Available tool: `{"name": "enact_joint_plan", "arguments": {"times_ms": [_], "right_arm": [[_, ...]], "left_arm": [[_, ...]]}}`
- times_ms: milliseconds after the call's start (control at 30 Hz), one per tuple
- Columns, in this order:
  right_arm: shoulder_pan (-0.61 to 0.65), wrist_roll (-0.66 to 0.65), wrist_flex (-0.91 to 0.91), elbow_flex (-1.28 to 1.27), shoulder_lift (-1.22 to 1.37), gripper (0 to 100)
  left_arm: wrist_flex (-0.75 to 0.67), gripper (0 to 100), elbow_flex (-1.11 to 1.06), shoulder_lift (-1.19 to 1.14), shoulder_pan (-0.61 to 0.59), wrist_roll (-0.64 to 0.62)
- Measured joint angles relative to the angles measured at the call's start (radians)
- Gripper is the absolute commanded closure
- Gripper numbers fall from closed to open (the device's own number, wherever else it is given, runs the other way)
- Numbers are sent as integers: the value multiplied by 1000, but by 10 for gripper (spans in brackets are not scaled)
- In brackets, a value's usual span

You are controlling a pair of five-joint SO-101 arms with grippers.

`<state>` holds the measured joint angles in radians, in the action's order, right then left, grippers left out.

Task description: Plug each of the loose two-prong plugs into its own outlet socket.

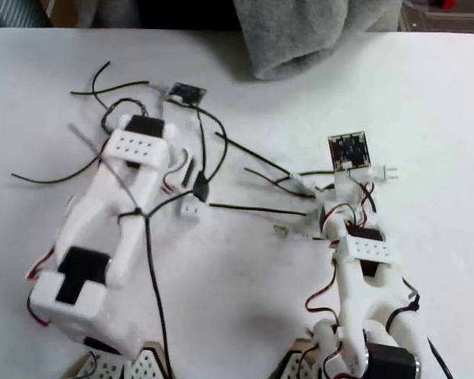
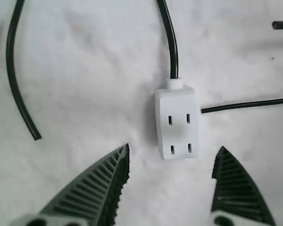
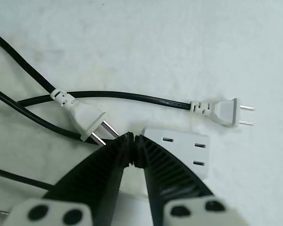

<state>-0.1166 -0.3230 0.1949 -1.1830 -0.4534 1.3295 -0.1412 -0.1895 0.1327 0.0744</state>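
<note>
— White tabletop (image 1: pixel 426 95) runs under both arms, we see, with a grey cloth (image 1: pixel 300 35) bunched at twelve o'clock and loose black cords (image 1: pixel 257 209) strewn across the middle. Where do we put the arms?

— We put the left arm (image 1: pixel 103 213) at eight o'clock, slanting toward one, and the right arm (image 1: pixel 355 292) at five o'clock, pointing toward twelve.

— And what does the left claw (image 2: pixel 174 148) show us?

— We see it spread wide, its ribbed fingers (image 2: pixel 104 183) on either side of the first socket block (image 2: pixel 177 122) and touching neither side of it. That white block lies flat with two pairs of slots facing up, and a black cord leaves its far end.

— What about the right claw (image 3: pixel 133 149)?

— We see it pinched closed, tip against tip, gripping nothing. The second socket block (image 3: pixel 191 146) lies just beside those tips, partly behind one finger. The first plug (image 3: pixel 87 117), white, points its two prongs at the fingertips and lies close to them. The second plug (image 3: pixel 226 112) lies near the block, prongs bare and pointing away from its cord.

— Can we find that second plug from above?

— We can: it lies at three o'clock from the table's middle, just beyond the right arm's tip.
</note>
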Motion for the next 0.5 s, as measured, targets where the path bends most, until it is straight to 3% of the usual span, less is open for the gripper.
{"name": "enact_joint_plan", "arguments": {"times_ms": [500], "right_arm": [[0, 0, 0, 0, 0, 978]], "left_arm": [[14, 750, 221, -348, 0, 17]]}}
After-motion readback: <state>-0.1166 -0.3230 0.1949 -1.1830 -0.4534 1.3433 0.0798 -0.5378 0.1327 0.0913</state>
